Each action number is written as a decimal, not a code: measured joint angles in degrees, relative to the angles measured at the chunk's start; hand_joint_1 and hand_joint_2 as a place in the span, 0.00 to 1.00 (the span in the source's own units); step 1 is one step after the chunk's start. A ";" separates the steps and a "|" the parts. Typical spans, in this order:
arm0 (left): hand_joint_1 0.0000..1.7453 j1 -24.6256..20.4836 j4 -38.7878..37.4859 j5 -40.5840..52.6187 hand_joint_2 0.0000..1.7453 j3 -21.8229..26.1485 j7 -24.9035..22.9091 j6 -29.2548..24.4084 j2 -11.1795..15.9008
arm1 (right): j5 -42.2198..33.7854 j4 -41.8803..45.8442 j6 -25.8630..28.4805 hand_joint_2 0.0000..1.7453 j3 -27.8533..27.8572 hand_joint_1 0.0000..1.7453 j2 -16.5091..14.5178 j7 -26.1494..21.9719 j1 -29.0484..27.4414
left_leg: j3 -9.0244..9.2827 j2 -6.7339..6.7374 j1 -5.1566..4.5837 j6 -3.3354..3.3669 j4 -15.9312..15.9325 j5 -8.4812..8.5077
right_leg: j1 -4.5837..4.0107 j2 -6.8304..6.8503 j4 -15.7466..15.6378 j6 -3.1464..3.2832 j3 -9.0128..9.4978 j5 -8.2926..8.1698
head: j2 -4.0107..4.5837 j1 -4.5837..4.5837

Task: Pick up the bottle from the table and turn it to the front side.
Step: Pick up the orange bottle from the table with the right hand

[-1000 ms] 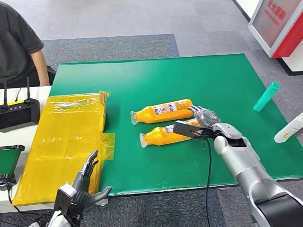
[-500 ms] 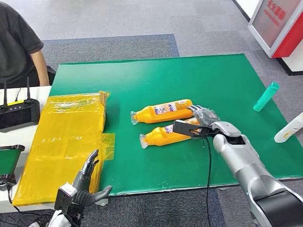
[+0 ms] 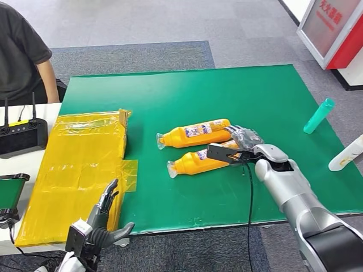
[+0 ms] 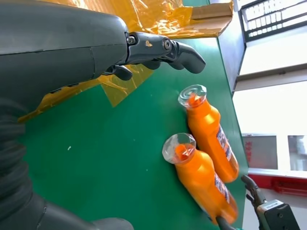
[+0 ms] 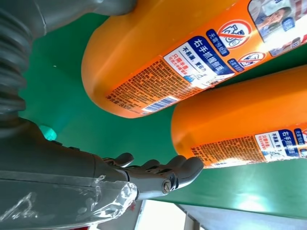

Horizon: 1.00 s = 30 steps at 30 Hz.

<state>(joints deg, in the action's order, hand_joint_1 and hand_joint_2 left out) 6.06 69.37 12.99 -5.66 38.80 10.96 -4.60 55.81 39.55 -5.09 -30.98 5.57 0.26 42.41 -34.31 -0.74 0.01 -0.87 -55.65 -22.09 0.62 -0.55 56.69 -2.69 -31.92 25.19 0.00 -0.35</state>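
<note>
At the near table edge, the left hand (image 3: 100,226) hangs just off the green tabletop (image 3: 265,102), its dark fingers (image 4: 163,48) spread apart and holding nothing, close beside the flat yellow plastic-wrapped package (image 3: 77,164) that lies along the table's left side. A little farther in, the right hand (image 3: 240,148) reaches over the base end of the nearer orange plastic bottle (image 3: 199,161); its fingers lie stretched out alongside the bottle's bottom, not wrapped round it, and the bottle rests flat on the green surface with its clear cap pointing left. In the right wrist view the printed label with barcode faces the camera. Just behind it, almost parallel and nearly touching, lies a second orange plastic bottle (image 3: 194,134), also on its side. Toward the right edge a teal plastic tube (image 3: 319,115) lies on the table, and a white bottle (image 3: 346,153) sticks past the edge. Off to the far left, a black controller with antennas (image 3: 21,135) sits on a white surface, with a seated person in a dark shirt (image 3: 21,51) behind it.
</note>
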 joint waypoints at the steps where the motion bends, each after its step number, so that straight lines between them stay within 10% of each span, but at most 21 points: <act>1: 0.00 0.00 0.00 -0.13 1.00 -0.10 0.00 -0.13 0.03 | 0.02 -0.39 -0.34 1.00 -0.13 0.00 -0.07 0.00 0.26 | 0.00 0.00 0.00 0.00 0.00 0.00 | 0.00 0.00 0.00 0.00 0.00 0.00 | 0.00 0.00; 19: 0.00 -0.13 0.00 -1.25 1.00 -0.80 0.01 -1.06 0.70 | -1.11 -8.90 -6.95 1.00 -3.94 0.00 -1.93 -1.32 2.67 | 0.01 0.00 0.00 0.00 0.00 0.00 | 0.00 0.00 0.00 0.00 0.00 0.00 | 0.00 0.01; 23: 0.00 -0.18 0.00 -1.32 1.00 -0.84 0.00 -1.30 0.90 | -1.44 -9.64 -7.64 1.00 -4.53 0.99 -1.99 -1.60 3.03 | 0.02 0.00 0.00 -0.01 0.00 0.01 | 0.00 0.00 0.00 0.00 0.01 0.00 | 0.00 0.00; 30: 0.00 -0.29 0.00 -1.49 1.00 -0.90 0.00 -1.50 1.05 | -1.92 -10.19 -7.19 1.00 -5.32 1.00 -2.03 -2.09 3.61 | 0.04 0.00 0.01 -0.02 0.00 0.04 | 0.00 0.00 0.00 0.01 0.02 -0.02 | 0.00 0.01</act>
<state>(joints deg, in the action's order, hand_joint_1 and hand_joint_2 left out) 5.76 69.37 11.50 -6.56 38.80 9.45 -3.54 53.89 29.35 -12.28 -36.30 3.54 -1.82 46.02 -34.27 -0.74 0.02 -0.89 -55.65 -22.06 0.62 -0.55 56.69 -2.68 -31.90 25.17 0.00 -0.34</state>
